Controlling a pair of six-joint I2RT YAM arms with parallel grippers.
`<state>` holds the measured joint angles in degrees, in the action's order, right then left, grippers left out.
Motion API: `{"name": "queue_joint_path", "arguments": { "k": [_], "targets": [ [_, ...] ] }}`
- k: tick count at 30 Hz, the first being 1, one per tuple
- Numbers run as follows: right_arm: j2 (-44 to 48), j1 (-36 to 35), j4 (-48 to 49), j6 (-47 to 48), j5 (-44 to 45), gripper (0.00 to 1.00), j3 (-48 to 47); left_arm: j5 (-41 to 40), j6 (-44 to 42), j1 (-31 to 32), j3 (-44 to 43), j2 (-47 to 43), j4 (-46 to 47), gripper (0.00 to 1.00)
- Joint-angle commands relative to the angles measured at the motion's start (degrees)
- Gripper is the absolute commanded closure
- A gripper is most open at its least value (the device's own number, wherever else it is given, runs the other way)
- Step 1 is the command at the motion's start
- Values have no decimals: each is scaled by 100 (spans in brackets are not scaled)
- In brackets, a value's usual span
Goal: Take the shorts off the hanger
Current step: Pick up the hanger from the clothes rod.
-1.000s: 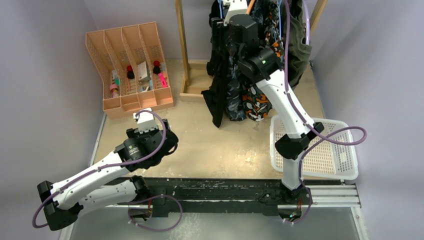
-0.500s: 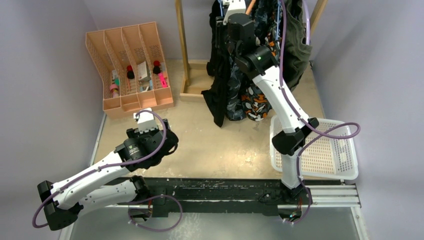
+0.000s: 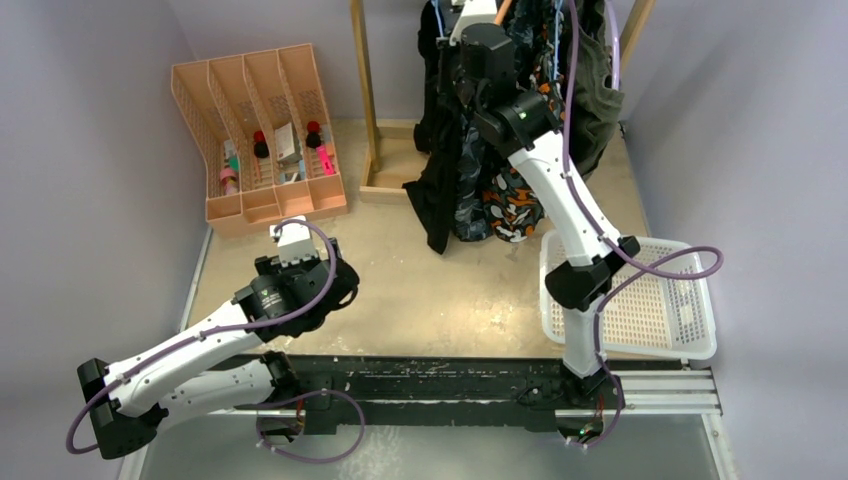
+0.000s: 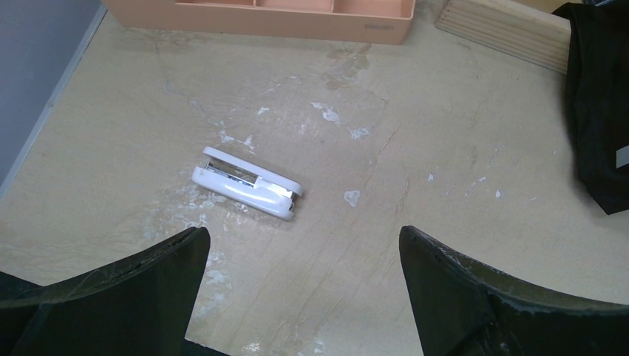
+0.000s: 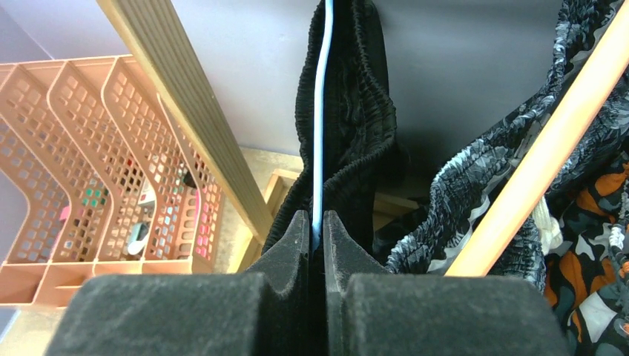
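Several shorts hang on the rack at the back: black shorts, dark patterned shorts, orange camouflage shorts and olive shorts. The black pair's waistband is draped over a thin light-blue hanger. My right gripper is raised to the rack and shut on that hanger's wire, with black fabric on both sides of the jaws. Low over the table, my left gripper is open and holds nothing.
An orange hanger's arm crosses the right wrist view and a wooden rack post stands left of the clothes. A peach organiser sits at the back left, a white basket at the right. A white stapler lies before the left gripper.
My right gripper has closed on the blue hanger and its arm has shifted slightly left toward the rack. The left arm has barely moved.
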<state>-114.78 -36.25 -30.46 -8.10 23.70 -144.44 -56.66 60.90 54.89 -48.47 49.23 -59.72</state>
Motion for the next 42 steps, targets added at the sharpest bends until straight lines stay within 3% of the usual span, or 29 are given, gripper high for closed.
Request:
{"name": "queue_joint_path", "arguments": {
  "k": [1, 19, 42],
  "targets": [
    [585, 10, 564, -131, -270, 100, -201, -184, 24, 13, -160, -20, -22, 0],
    [1162, 6, 652, -663, -902, 100, 85, -187, 28, 13, -149, -42, -20, 0],
    [3647, -2, 1403, -1237, -3031, 100, 3933, -310, 34, 3, -205, -122, -10, 0]
  ]
}}
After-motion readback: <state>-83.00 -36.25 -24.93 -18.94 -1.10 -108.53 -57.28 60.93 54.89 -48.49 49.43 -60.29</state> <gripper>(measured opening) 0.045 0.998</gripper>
